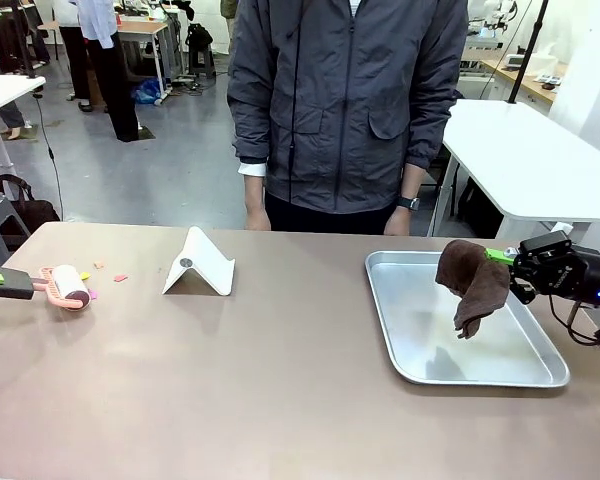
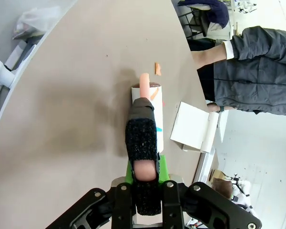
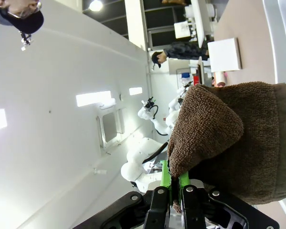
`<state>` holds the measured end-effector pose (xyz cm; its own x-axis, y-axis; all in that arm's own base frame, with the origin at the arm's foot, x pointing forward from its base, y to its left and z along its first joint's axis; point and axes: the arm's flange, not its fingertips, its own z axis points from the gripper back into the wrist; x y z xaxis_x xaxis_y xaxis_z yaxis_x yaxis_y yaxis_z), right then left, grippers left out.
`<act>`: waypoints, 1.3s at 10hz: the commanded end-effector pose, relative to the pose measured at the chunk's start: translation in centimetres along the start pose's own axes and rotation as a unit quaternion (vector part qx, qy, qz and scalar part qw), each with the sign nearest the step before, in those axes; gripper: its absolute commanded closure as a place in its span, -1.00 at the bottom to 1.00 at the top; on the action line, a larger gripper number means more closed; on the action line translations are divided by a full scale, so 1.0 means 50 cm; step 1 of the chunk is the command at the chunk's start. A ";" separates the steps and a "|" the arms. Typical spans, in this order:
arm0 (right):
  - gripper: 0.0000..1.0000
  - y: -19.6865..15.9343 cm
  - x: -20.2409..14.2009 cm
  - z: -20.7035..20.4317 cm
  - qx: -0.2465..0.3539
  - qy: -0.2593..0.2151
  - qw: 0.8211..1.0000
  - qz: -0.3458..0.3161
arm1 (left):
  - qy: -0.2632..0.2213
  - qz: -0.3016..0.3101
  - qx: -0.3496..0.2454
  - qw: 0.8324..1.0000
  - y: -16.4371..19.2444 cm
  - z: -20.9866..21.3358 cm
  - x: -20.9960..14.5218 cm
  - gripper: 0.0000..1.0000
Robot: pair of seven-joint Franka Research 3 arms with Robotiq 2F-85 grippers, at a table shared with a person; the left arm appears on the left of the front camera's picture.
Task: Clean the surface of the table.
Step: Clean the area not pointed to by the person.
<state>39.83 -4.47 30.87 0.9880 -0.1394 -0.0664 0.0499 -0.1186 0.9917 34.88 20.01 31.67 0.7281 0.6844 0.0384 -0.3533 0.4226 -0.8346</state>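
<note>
My right claw (image 1: 505,258) is clamping a brown towel (image 1: 473,283), which is hanging over the metal tray (image 1: 420,330); I cannot tell whether its tip is touching the tray. Far left of the tray, my left claw (image 1: 30,284) is gripping the pink handle of a lint roller (image 1: 70,285) resting on the desk (image 1: 280,390). The desk is carrying the tray too.

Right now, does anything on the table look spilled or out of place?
Yes: small coloured scraps lie scattered on the table near its left end, beside the lint roller. They look like litter. Nothing else stands out.
</note>
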 end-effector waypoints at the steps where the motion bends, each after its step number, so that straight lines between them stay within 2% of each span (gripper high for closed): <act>1: 0.87 0.006 0.003 -0.005 0.004 -0.001 1.000 0.004 | -0.028 0.006 0.022 0.999 -0.002 -0.025 -0.028 0.59; 3: 0.87 0.006 0.003 -0.005 0.004 -0.001 1.000 0.004 | -0.037 -0.003 0.039 0.999 -0.007 -0.045 -0.040 0.59; 6: 0.87 0.006 0.003 -0.005 0.004 -0.001 1.000 0.004 | -0.024 -0.007 0.048 0.999 -0.029 -0.074 -0.037 0.59; 13: 0.87 0.006 0.003 -0.005 0.004 -0.001 1.000 0.004 | 0.021 -0.049 0.069 0.996 -0.136 -0.171 -0.036 0.59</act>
<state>39.83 -4.47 30.87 0.9880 -0.1394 -0.0664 0.0499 -0.1186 0.9917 40.52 11.71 33.39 0.7754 0.6195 0.1227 -0.3223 0.5553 -0.7667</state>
